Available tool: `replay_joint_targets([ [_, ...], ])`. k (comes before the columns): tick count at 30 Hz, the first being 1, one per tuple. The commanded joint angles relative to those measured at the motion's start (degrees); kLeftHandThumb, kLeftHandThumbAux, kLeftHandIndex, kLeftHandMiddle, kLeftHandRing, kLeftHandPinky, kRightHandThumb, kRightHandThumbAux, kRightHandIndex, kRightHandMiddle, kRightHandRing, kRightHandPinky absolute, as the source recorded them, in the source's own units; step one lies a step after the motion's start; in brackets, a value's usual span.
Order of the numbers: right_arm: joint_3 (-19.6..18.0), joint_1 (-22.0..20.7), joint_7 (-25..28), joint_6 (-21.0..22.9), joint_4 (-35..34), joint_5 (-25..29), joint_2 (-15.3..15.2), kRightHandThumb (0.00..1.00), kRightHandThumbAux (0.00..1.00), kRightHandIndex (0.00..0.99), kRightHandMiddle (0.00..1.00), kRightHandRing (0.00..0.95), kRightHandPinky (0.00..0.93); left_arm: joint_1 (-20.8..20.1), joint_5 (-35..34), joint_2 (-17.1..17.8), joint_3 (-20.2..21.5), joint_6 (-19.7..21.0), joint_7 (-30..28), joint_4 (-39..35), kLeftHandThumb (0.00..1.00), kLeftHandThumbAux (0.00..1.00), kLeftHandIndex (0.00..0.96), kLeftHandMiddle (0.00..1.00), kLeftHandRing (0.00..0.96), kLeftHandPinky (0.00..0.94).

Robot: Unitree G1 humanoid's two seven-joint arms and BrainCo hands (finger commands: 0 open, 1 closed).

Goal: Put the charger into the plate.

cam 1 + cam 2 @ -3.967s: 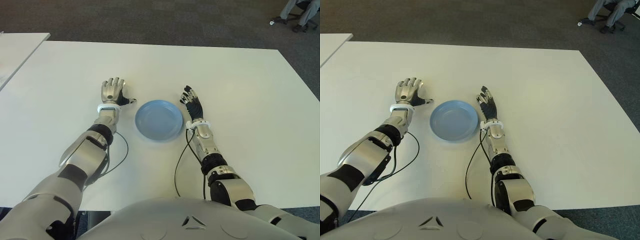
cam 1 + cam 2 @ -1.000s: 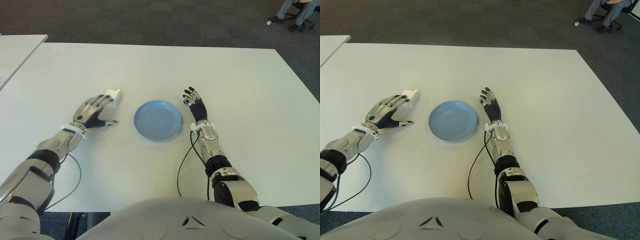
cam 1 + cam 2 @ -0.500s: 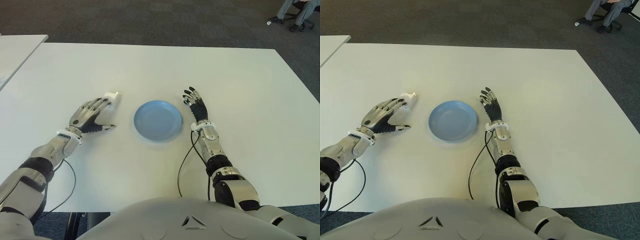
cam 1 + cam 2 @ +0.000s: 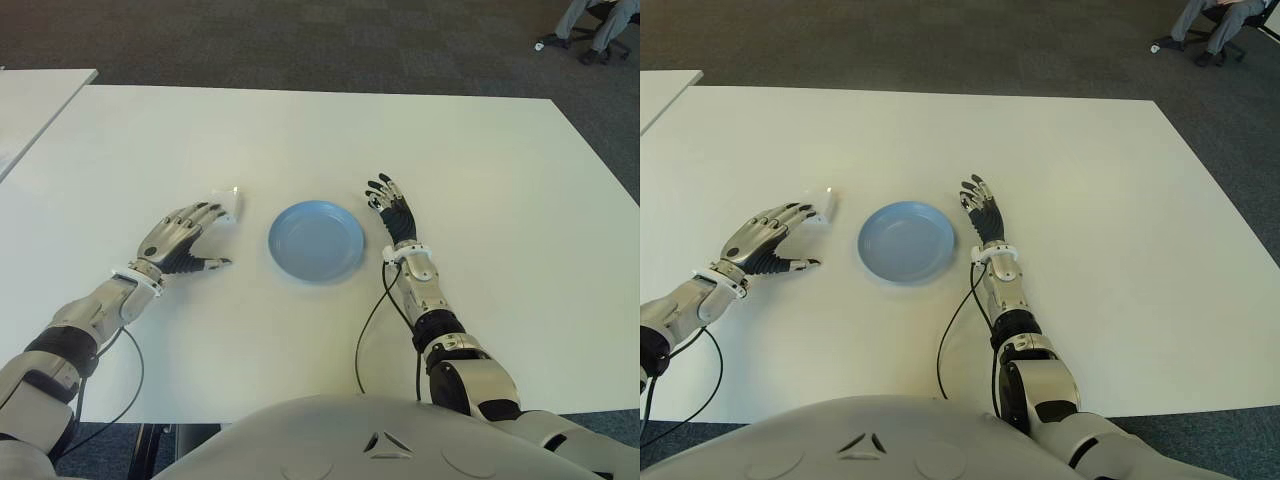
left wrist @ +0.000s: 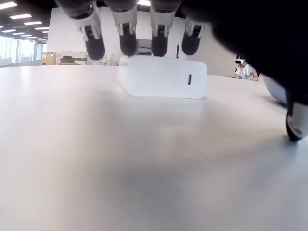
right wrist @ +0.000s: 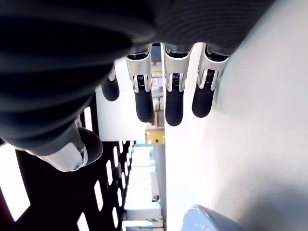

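Charger point(image 5: 163, 77): white, blocky, small slot mark on the side facing the left wrist cam. Lies on the white tabletop point(image 4: 500, 200), to the robot's left of the plate, clear gap between them. Not in the plate, not held. In the eye views it shows as a pale shape just past the left fingertips point(image 4: 232, 201).

Left robot hand point(image 4: 180, 240): low over the tabletop, just on the near side of the charger, palm down. Fingers point(image 5: 127, 36) extended and spread, relaxed, holding nothing; tips hang above the charger's near top edge in the wrist view, contact w/ it cannot be told. Thumb point(image 4: 210, 264) sticks out sideways toward the plate.

Plate point(image 4: 316, 241): light blue, round, shallow, nothing in it. Sits approx. mid-tabletop between the two hands; edge of its rim also shows in the right wrist view point(image 6: 207, 219).

Right robot hand point(image 4: 390, 212): idle, just beside the plate on its right side, fingers point(image 6: 173, 96) straight and slightly fanned, holding nothing. Dark palm side turned toward the plate.

Cables: black cable point(image 4: 368, 320) runs from the right wrist back along the tabletop toward the robot's body; another loops from the left forearm point(image 4: 128, 375).

Surroundings: dark carpet floor point(image 4: 300, 40) beyond the tabletop. Second white table point(image 4: 30, 100) at far left. Seated person's legs and chair base point(image 4: 590, 30) at far right corner.
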Motion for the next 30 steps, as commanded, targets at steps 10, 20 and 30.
replay_joint_targets([
  [10, 0.13, 2.12, -0.44, 2.22, 2.1, -0.06, 0.03, 0.0, 0.569, 0.071, 0.218, 0.207, 0.187, 8.6, 2.43, 3.68, 1.8, -0.73, -4.88, -9.46, 0.0, 0.618, 0.0, 0.01, 0.0, 0.015],
  [20, 0.46, 2.09, -0.79, 2.32, 2.0, -0.49, -0.02, 0.0, 0.566, 0.069, 0.238, 0.224, 0.193, 12.68, 3.1, 6.16, 4.59, -0.08, -7.67, -15.61, 0.0, 0.625, 0.0, 0.006, 0.0, 0.0],
  [30, 0.47, 1.58, -1.14, 2.38, 2.61, -0.56, 0.01, 0.0, 0.566, 0.073, 0.262, 0.24, 0.205, 14.77, 4.63, 6.52, 7.55, 1.26, -7.0, -19.02, 0.0, 0.626, 0.0, 0.021, 0.001, 0.014],
])
